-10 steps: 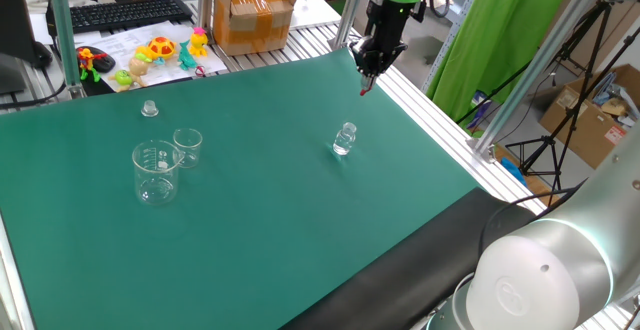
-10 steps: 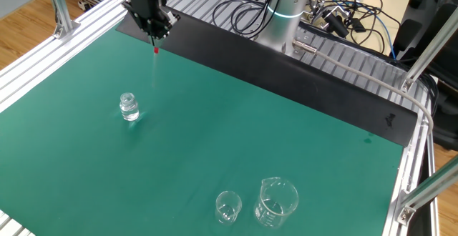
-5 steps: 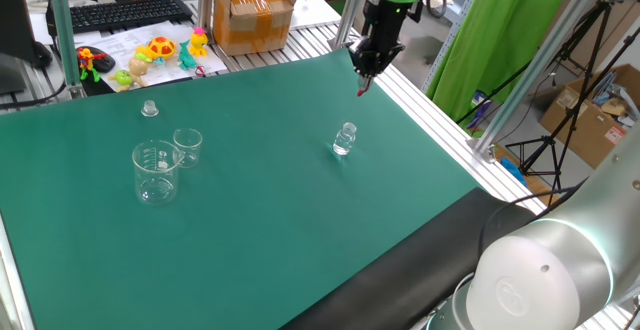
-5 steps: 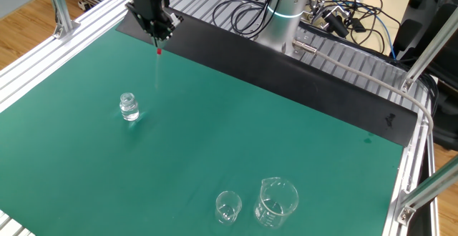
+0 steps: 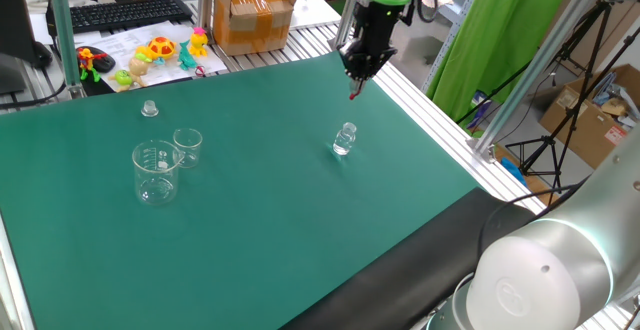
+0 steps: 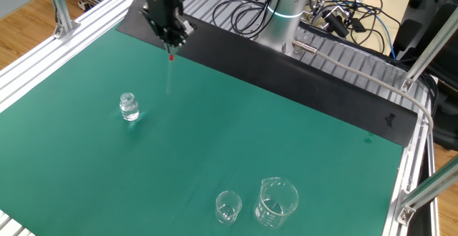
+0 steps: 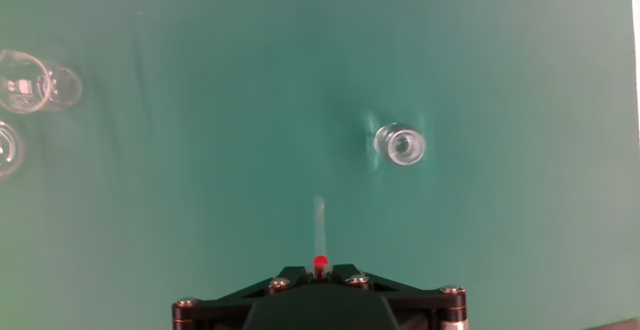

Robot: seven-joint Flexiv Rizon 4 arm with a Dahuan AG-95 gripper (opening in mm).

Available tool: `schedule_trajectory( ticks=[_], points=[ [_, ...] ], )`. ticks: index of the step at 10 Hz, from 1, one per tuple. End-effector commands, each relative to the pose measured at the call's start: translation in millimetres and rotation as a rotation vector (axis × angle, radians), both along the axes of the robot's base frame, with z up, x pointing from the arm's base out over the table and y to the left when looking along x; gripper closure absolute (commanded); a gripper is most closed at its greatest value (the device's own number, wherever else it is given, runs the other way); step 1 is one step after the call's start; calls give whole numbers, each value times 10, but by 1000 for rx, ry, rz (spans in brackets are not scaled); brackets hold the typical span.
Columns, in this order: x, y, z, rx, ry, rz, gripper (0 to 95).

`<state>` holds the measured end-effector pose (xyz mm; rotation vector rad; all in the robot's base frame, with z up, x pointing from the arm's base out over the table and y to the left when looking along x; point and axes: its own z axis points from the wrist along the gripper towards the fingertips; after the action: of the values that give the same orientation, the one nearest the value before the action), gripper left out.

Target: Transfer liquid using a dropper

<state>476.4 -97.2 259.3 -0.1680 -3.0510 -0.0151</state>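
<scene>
My gripper (image 5: 358,68) hangs above the green mat near its far right edge, shut on the dropper (image 5: 353,94), whose red end shows just below the jaws. In the other fixed view the gripper (image 6: 170,39) holds the dropper (image 6: 171,57) with its thin clear stem pointing down. In the hand view the dropper (image 7: 320,232) sticks out from the jaws, its red end at the gripper (image 7: 320,269). A small clear glass vial (image 5: 345,139) stands on the mat below and ahead of the gripper; it also shows in the other fixed view (image 6: 129,107) and hand view (image 7: 400,145).
Two glass beakers, a large one (image 5: 156,171) and a small one (image 5: 187,146), stand at the mat's left; a tiny glass cap (image 5: 149,108) lies behind them. A cardboard box (image 5: 252,12), toys and a keyboard sit beyond the mat. Aluminium rails edge the table.
The gripper with the dropper has moved sideways over the mat, away from the table's edge rail and toward the middle. The vial and beakers have not moved.
</scene>
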Motion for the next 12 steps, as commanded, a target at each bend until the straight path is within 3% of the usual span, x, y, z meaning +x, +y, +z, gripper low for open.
schedule_trajectory(
  ticks=[1, 6, 12],
  points=[
    [-21, 112, -7, -2, 0, -22, 950],
    [-71, 336, -50, -7, -3, -70, 950],
    [-79, 373, -65, -12, -5, -77, 950]
  ],
)
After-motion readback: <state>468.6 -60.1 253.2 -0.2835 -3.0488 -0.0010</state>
